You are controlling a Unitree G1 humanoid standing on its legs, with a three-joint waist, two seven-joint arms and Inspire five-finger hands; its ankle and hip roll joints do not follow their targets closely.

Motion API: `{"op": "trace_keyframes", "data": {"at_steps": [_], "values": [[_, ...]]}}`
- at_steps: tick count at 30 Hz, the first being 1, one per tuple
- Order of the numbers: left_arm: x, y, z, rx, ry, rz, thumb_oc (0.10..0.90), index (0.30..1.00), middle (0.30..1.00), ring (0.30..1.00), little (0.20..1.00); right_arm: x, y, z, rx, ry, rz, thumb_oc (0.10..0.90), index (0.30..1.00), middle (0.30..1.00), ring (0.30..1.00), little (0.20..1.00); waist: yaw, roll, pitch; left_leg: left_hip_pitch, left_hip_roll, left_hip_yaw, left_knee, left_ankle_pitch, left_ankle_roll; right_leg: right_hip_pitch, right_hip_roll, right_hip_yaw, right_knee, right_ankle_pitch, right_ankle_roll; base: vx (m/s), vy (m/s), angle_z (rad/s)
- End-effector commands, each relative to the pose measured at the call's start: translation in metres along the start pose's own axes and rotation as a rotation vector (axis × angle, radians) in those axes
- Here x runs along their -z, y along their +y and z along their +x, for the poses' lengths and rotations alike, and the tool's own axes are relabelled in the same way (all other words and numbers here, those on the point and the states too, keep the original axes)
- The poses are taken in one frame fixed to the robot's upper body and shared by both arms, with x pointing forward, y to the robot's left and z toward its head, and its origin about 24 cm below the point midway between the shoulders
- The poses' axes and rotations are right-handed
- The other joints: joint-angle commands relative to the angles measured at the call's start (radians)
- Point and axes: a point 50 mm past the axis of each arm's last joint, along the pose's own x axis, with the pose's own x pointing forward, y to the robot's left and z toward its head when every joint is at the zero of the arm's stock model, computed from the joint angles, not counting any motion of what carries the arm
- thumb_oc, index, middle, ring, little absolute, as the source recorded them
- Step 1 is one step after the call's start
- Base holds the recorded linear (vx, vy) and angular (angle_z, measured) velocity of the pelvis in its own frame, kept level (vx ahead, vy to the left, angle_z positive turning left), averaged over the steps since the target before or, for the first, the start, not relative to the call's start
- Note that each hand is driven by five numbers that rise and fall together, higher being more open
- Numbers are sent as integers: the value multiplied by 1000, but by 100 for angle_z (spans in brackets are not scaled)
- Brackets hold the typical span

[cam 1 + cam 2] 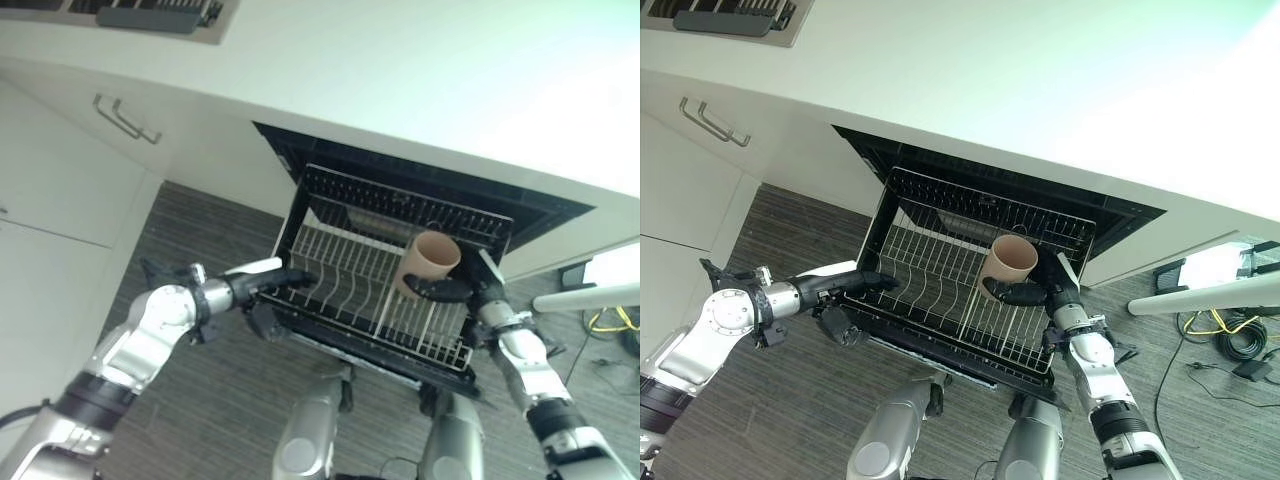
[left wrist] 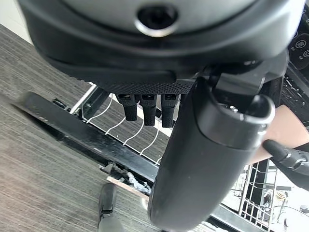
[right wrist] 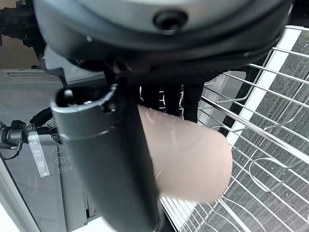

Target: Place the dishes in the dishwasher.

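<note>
A tan cup point(image 1: 432, 258) hangs tilted over the right part of the pulled-out wire rack point(image 1: 340, 300) of the open dishwasher point(image 1: 970, 180). My right hand point(image 1: 1025, 293) is shut on the cup, fingers across its side; the right wrist view has the cup point(image 3: 188, 159) between thumb and fingers, just above the wires. At the rack's front left corner my left hand point(image 1: 270, 280) is open, its fingers point(image 2: 145, 106) straight and reaching over the rack's edge, thumb below it. Apart from the cup, the rack point(image 1: 930, 280) has nothing in it.
A white counter point(image 1: 420, 70) runs above the dishwasher. White cabinet doors with a bar handle point(image 1: 125, 120) stand to the left. The upright dishwasher front panel stands at the rack's front edge. Cables point(image 1: 1230, 335) and a white bar point(image 1: 1210, 295) lie on the grey floor at right.
</note>
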Motion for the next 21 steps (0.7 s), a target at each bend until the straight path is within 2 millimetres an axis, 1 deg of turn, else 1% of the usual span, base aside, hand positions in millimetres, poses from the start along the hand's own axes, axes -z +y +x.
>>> {"op": "trace_keyframes", "data": {"at_steps": [1, 6, 9, 13, 14, 16, 18, 21], "values": [[-18, 40, -22, -160, -64, 67, 800, 900, 900, 900, 900, -4, -26, -12, 97, -38, -102, 800, 900, 900, 900, 900, -27, 10, -14, -21, 49, 64, 147, -185, -15, 13, 34, 48, -68, 31, 91, 0, 0, 0], [-13, 39, -24, -172, -47, 56, 800, 900, 900, 900, 900, -16, -30, -17, 154, -115, -135, 800, 900, 900, 900, 900, -37, 4, -14, -22, 48, 61, 147, -186, -14, 7, 41, 57, -68, 31, 92, 1, 1, -1], [-5, 35, -28, -191, -27, 34, 800, 900, 900, 900, 900, -22, -34, -25, 172, -161, -135, 800, 900, 900, 900, 900, -55, 0, -14, -26, 53, 64, 147, -184, -13, -5, 52, 71, -68, 33, 88, -17, 22, -19], [-1, 34, -32, -202, -19, 23, 800, 900, 900, 900, 900, -14, -38, -34, 213, -126, -109, 800, 900, 900, 900, 900, -73, -3, -14, -23, 61, 76, 147, -191, -16, -11, 59, 83, -68, 24, 88, -12, 11, -24], [0, 34, -32, -206, -13, 19, 800, 900, 900, 900, 900, -12, -43, -38, 269, -126, -101, 800, 900, 900, 900, 900, -79, -2, -14, -22, 64, 80, 147, -192, -16, -11, 60, 86, -68, 23, 88, -5, 1, -12], [0, 34, -32, -208, -13, 17, 800, 900, 900, 900, 900, -11, -44, -39, 287, -126, -100, 800, 900, 900, 900, 900, -80, -2, -14, -22, 65, 82, 147, -192, -16, -12, 61, 87, -68, 23, 87, -2, 9, -7], [0, 35, -32, -215, -10, 9, 800, 900, 900, 900, 900, -12, -51, -42, 325, -138, -75, 800, 900, 900, 900, 900, -90, -2, -14, -19, 67, 88, 147, -196, -16, -12, 64, 93, -68, 18, 86, -3, 28, -13], [-1, 36, -32, -217, -13, 4, 800, 900, 900, 900, 900, -14, -52, -42, 331, -143, -67, 800, 900, 900, 900, 900, -93, 0, -14, -24, 68, 90, 147, -191, -16, -18, 64, 95, -68, 23, 83, -8, 13, -12]]}}
